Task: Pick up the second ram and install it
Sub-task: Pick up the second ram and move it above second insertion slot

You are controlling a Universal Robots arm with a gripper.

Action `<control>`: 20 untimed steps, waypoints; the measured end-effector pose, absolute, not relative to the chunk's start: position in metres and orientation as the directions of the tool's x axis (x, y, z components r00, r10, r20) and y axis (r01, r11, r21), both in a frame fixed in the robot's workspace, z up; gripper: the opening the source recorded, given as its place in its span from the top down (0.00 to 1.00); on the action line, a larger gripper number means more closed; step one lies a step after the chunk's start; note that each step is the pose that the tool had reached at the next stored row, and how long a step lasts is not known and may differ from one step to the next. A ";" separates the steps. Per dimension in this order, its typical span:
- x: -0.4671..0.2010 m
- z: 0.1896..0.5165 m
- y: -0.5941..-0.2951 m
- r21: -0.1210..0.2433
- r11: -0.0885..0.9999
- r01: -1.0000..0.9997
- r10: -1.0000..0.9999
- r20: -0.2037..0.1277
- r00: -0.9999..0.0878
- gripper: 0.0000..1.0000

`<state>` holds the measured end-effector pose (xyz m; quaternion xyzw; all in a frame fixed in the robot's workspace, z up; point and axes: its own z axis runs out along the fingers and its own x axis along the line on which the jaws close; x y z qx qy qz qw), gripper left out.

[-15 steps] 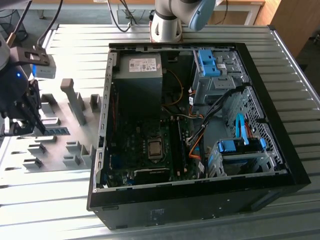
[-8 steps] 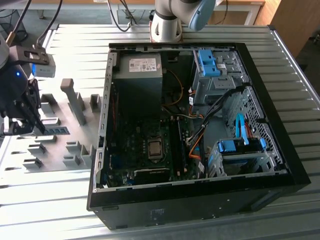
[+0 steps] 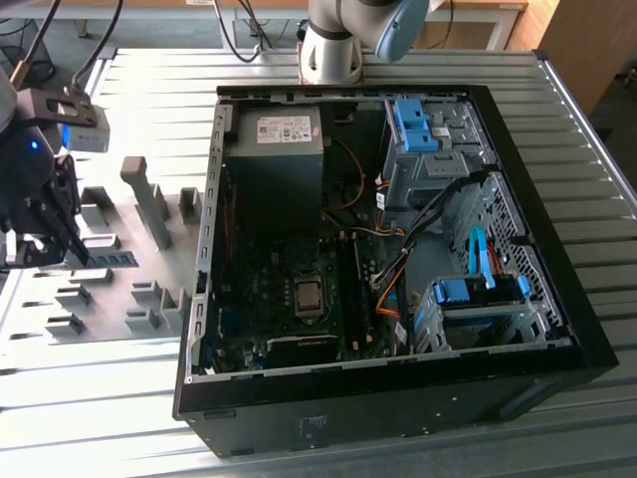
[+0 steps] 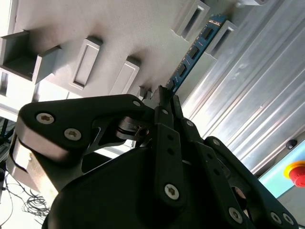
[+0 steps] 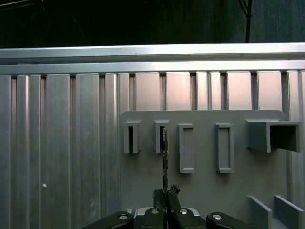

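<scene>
Two fingertips [image 5: 157, 194] of the gripper [image 5: 166, 193] pinch the near end of the second ram [image 5: 165, 157], which stretches straight ahead between grey fixture blocks [image 5: 187, 148]. Lifting squarely, without twisting, should keep it from binding.

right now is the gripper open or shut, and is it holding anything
Gripper: fingers closed on one end of the second ram.

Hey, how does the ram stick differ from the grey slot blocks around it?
The ram is blue with black chips; the blocks are plain grey. The ram is thin and long; the blocks are short, chunky and hollow. The gripper is shut on the ram's end; no block is gripped. Both are at the grey plate, outside the PC case.
</scene>
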<state>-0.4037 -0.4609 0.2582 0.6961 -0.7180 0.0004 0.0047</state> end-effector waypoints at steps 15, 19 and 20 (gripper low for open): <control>-0.404 0.264 -0.461 0.006 0.031 -0.999 -0.999 0.007 -0.031 0.86; -0.404 0.266 -0.461 0.006 0.031 -1.000 -0.999 0.007 -0.031 0.86; -0.404 0.267 -0.461 0.006 0.031 -0.999 -0.999 0.007 -0.031 0.86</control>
